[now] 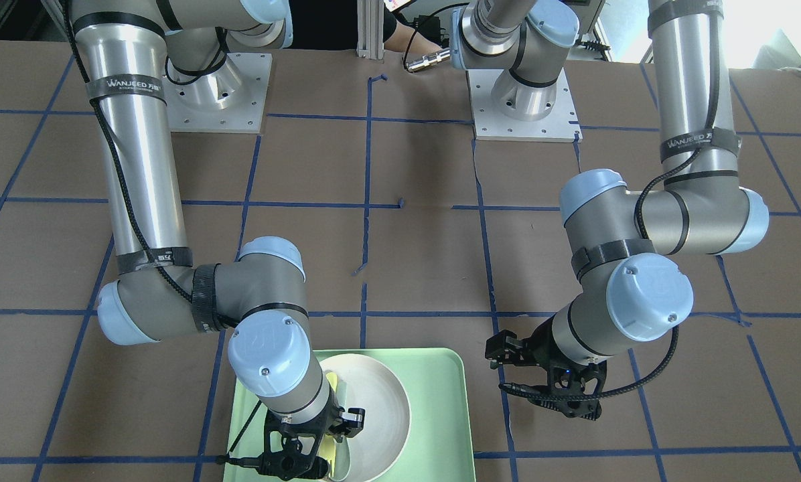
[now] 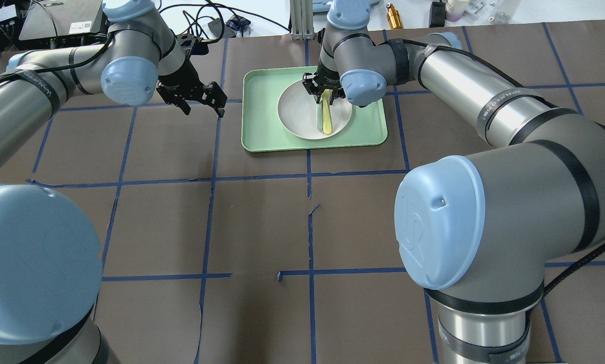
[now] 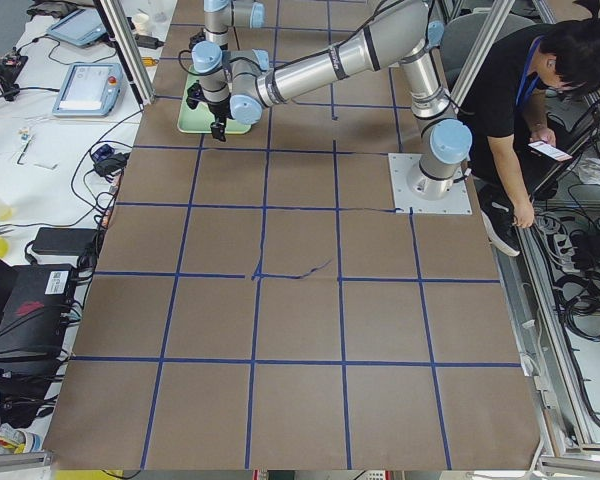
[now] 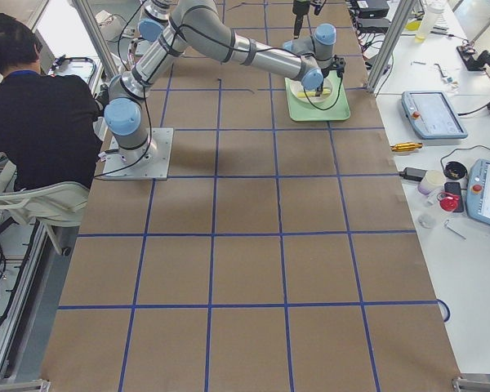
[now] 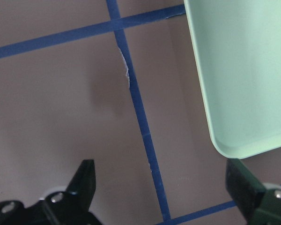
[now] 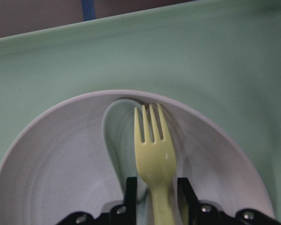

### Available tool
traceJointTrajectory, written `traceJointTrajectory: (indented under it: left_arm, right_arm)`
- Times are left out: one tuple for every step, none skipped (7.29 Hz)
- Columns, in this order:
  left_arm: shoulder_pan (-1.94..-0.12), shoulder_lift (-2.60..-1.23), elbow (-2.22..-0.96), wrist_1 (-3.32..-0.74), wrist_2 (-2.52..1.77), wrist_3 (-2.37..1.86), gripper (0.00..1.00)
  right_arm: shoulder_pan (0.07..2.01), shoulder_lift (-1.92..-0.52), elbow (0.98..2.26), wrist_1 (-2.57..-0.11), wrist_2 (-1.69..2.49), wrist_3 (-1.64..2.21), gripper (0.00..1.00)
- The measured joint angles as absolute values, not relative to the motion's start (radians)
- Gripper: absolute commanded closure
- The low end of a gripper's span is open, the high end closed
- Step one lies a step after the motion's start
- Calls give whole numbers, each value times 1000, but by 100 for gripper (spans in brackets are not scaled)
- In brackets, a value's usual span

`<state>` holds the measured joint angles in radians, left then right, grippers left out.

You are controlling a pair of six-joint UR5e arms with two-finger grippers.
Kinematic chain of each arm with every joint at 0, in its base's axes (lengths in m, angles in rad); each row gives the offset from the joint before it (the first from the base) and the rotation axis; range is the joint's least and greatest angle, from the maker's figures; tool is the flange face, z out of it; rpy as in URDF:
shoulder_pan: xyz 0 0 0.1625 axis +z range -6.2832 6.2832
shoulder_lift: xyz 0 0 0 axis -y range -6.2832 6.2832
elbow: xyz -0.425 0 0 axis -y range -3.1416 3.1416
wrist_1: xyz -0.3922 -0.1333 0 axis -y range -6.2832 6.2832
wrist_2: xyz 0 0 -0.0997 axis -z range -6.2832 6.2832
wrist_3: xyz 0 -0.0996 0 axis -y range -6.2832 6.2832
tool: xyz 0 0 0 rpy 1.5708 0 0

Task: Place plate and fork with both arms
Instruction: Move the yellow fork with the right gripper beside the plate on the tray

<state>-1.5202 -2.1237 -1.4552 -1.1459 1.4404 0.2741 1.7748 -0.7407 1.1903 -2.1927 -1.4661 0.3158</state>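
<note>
I am at the grasp on the fork (image 6: pixel 152 150), with nothing lifted yet. My right pincer (image 6: pixel 157 185) straddles its neck. The jaws are partly open, a gap shows on both sides, and they do not pinch yet.

The fork lies in the plate (image 6: pixel 61 159), tines toward 12 o'clock from my right wrist. Its handle runs back between my fingers, and a grey-green spoon (image 6: pixel 116 136) lies tight against it at 9 o'clock. The plate sits in the green tray (image 6: pixel 225 70).

I judge the next move needs a clean close on the fork alone and a straight lift clear of the spoon.

My left pincer (image 5: pixel 159 168) is wide open and empty over the counter (image 5: pixel 61 93), with the tray at its 2 o'clock and the plate unreached.
</note>
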Motion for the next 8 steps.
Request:
traceJointTrajectory:
  left_arm:
    - [-1520,-2125,-1455,-1146,1440,274,0]
    - [-1520,-2126,-1456,-1144,1439,275,0]
    - [-1520,-2128,-1456,-1142,1439,275,0]
    - [-1520,-2130,-1456,-1141,1439,275,0]
    - [-1520,-2130,-1456,-1140,1439,275,0]
    - [-1520,-2130,-1456,-1140,1439,275,0]
    - [-1520,-2129,-1456,-1140,1440,275,0]
    - [-1520,-2127,-1455,-1140,1440,274,0]
  right_arm:
    - [1775,-743,1190,-2190,-1463,319,100]
    - [1775,-746,1190,-2186,-1461,324,100]
    - [1775,-753,1190,-2183,-1461,334,100]
    - [1775,-765,1191,-2177,-1462,346,100]
    - [1775,-784,1192,-2158,-1468,351,100]
    - [1774,-811,1193,-2119,-1489,348,100]
    - [1770,-845,1196,-2071,-1533,321,100]
    - [1757,-872,1200,-2033,-1576,251,100]
